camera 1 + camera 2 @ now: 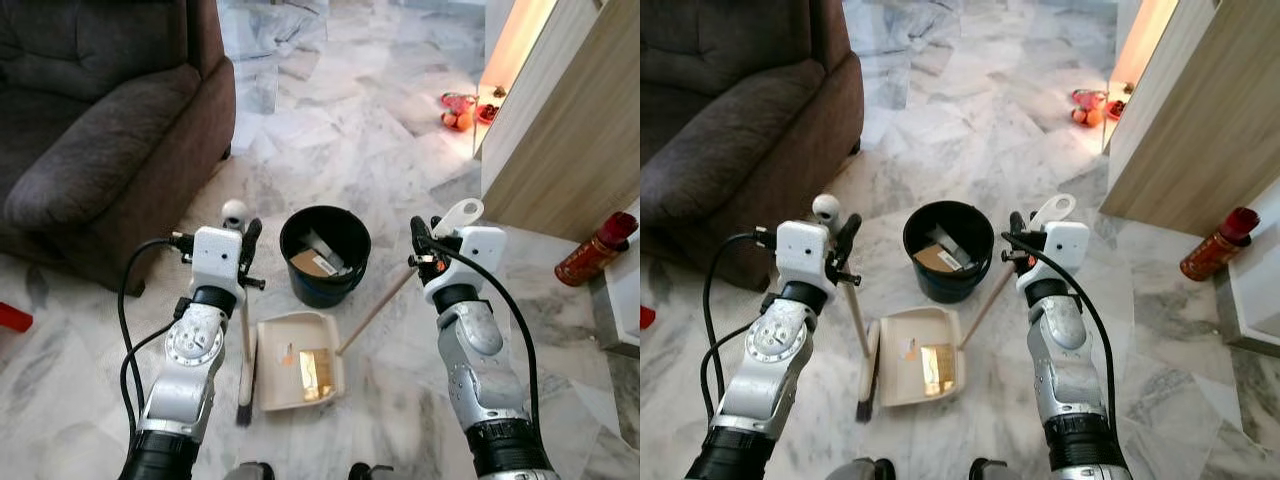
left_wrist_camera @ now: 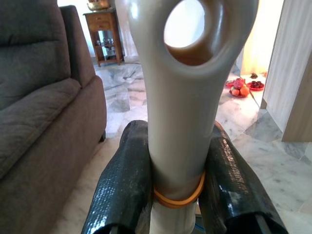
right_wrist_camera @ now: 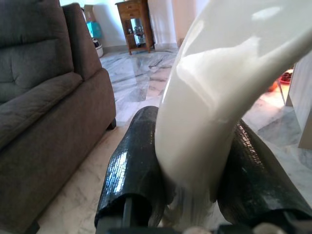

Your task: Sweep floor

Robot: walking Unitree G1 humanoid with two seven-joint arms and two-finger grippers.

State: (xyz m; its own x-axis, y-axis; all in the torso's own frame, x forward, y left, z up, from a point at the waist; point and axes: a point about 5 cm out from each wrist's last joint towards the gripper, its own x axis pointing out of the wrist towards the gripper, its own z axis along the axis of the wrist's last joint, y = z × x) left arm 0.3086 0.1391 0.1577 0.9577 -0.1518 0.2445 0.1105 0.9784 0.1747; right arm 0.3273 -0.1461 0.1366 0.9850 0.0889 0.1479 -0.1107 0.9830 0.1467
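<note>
My left gripper point(image 1: 247, 246) is shut on the pale broom handle point(image 2: 187, 97), which stands nearly upright; its black fingers point(image 2: 124, 185) press on both sides. The broom's dark brush point(image 1: 244, 398) rests on the marble floor to the left of the beige dustpan point(image 1: 282, 375). A flat yellowish piece of litter point(image 1: 316, 370) lies in the pan. My right gripper point(image 1: 421, 243) is shut on the white top of the dustpan's handle point(image 3: 219, 97); its wooden stick point(image 1: 375, 312) slants down to the pan. A black bin point(image 1: 325, 255) with cardboard scraps stands just beyond the pan.
A dark brown sofa point(image 1: 100, 130) is at the left. A wooden cabinet point(image 1: 560, 130) stands at the right, with a red bottle point(image 1: 597, 248) beside it. Fruit and red plates point(image 1: 460, 110) lie on the far floor. A red object point(image 1: 12, 317) is at the left edge.
</note>
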